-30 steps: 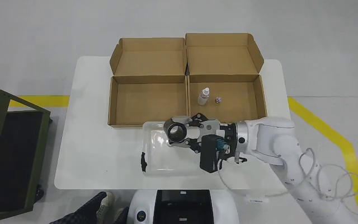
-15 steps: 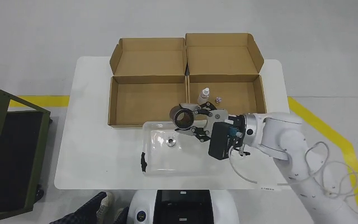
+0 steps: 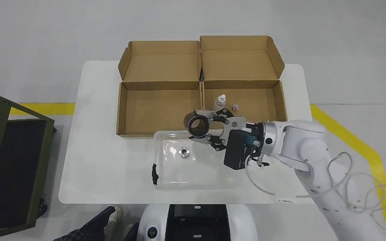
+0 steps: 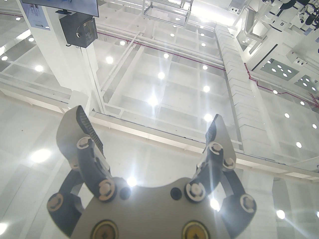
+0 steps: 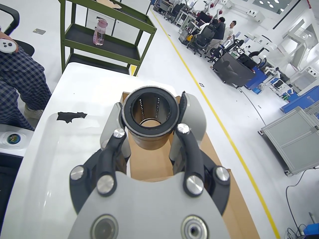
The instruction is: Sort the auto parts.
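Steel-and-black cylindrical bearing (image 3: 197, 125): clamped by its sides between the two fingers of the right gripper (image 3: 204, 126), open bore up. It is held off the table (image 3: 96, 150), above the near walls of the cardboard boxes, about where the left box (image 3: 160, 111) meets the right box (image 3: 262, 103).

Change: one second ago gripper and bearing sat lower over the clear tray (image 3: 199, 175). They have since moved toward the boxes, uncovering a small metal disc (image 3: 183, 151) in the tray. Over the last half second they have barely shifted.

Right box contents: white bottle (image 3: 220, 103) and small part (image 3: 235, 107), both unmoved.

Left gripper (image 4: 147, 118): aimed at the ceiling, fingers spread wide, nothing between them.
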